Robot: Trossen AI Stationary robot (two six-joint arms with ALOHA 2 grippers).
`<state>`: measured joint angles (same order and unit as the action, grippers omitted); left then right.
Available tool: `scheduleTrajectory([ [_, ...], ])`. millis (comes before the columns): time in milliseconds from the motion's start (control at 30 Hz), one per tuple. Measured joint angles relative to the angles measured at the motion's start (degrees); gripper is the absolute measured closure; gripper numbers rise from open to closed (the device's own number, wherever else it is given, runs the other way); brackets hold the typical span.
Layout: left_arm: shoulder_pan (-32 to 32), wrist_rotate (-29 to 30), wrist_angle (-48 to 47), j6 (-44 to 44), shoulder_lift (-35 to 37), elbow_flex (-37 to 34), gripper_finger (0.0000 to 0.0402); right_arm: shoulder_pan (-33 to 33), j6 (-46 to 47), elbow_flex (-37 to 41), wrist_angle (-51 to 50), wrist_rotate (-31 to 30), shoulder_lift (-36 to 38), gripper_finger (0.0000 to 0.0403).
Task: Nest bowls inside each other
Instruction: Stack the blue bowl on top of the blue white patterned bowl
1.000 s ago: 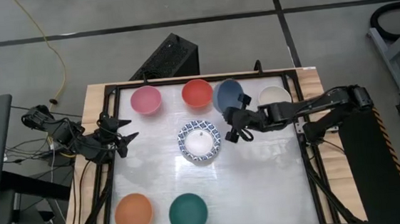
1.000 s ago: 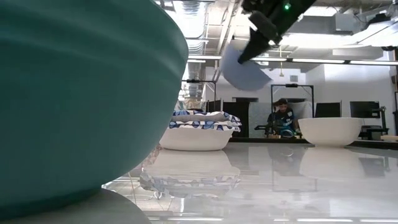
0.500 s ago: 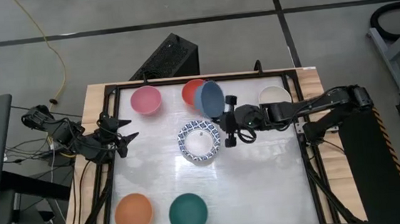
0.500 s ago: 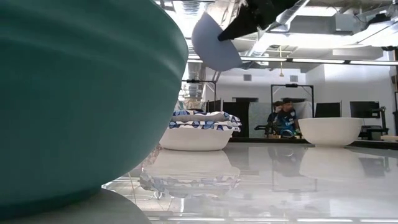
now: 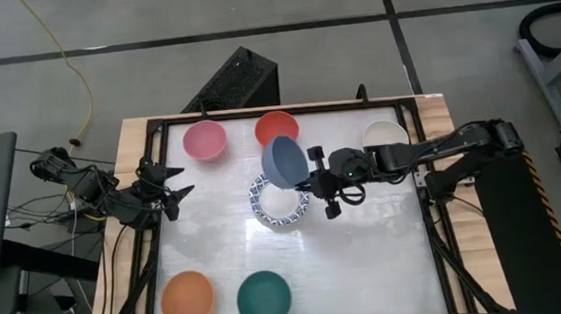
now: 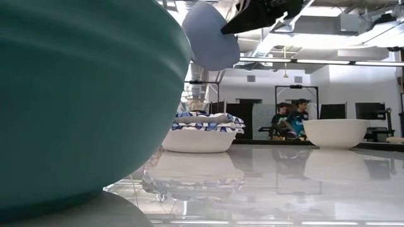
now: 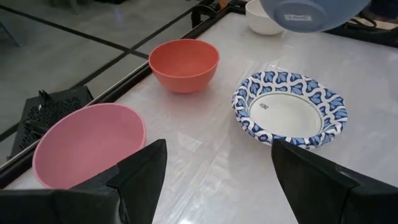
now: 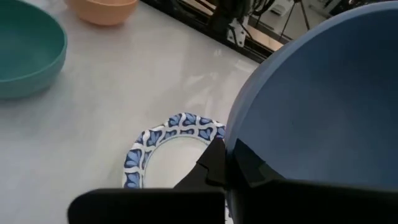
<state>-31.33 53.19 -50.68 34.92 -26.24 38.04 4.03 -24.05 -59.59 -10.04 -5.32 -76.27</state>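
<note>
My right gripper [image 5: 309,172] is shut on the dark blue bowl [image 5: 283,162], which is tilted in the air over the far edge of the stack of white bowls with blue-patterned rims [image 5: 281,203]. The low view shows the blue bowl [image 6: 209,36] high above that stack [image 6: 199,130]. The pink [image 5: 204,140], red [image 5: 276,124] and cream [image 5: 384,133] bowls stand along the far side. The orange [image 5: 188,297] and dark green [image 5: 263,297] bowls stand near the front. My left gripper [image 5: 170,191] waits open at the table's left edge. My right gripper holds the dark blue bowl by its rim [image 8: 231,144] on the side toward the table's right. One finger [image 8: 213,163] lies on the outside of the wall and the other seems to be inside. The fingers come slanting down from the right. The bowl is lifted clear and tipped, its base [image 7: 298,14] facing down and left.
A black frame [image 5: 156,227] runs around the white tabletop. The middle and right of the table in front of the stack are bare. A black box [image 5: 236,80] sits beyond the far edge. People stand in the room behind [image 6: 290,116].
My right gripper has rolled at the wrist and carried the dark blue bowl toward the table's left and a little nearer. The bowl has gone from between the red and cream bowls to over the patterned stack, tipping as it went. It stays lifted clear.
</note>
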Motion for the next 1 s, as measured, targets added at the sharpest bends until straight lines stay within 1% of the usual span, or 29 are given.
scheduleTrajectory([
  [100,0.0,0.0,0.0,0.0,0.0,0.0,0.0123,0.7,-0.9,0.0,0.5,0.1,-1.0,0.0394],
  [200,0.0,0.1,0.1,-0.5,0.0,0.0,0.0123,1.5,-3.0,-1.1,0.2,1.3,-3.4,0.0394],
  [267,0.0,0.1,0.1,-1.4,0.0,0.0,0.0123,2.4,-6.2,-3.1,-3.0,1.3,-6.0,0.0394],
  [333,0.0,0.1,0.1,-1.5,0.0,0.0,0.0123,3.3,-10.7,-7.0,-7.2,-0.1,-9.2,0.0394],
  [433,0.0,0.1,0.2,-1.4,0.0,0.0,0.0123,4.2,-14.6,-14.8,-18.4,-2.1,-14.2,0.0394],
  [567,0.0,0.1,0.2,-1.4,0.0,0.0,0.0123,4.1,-15.6,-26.8,-33.8,-2.3,-21.2,0.0394],
  [733,0.0,0.1,0.2,-1.4,0.0,0.0,0.0123,4.1,-17.0,-39.6,-48.7,-2.6,-29.8,0.0394],
  [867,0.0,0.1,0.2,-1.4,0.0,0.0,0.0123,4.1,-17.1,-45.3,-54.2,-2.3,-34.8,0.0394],
  [1000,0.0,-0.2,0.1,-1.3,0.0,0.0,0.0123,3.5,-18.8,-46.1,-53.8,-2.1,-36.3,0.0394],
])
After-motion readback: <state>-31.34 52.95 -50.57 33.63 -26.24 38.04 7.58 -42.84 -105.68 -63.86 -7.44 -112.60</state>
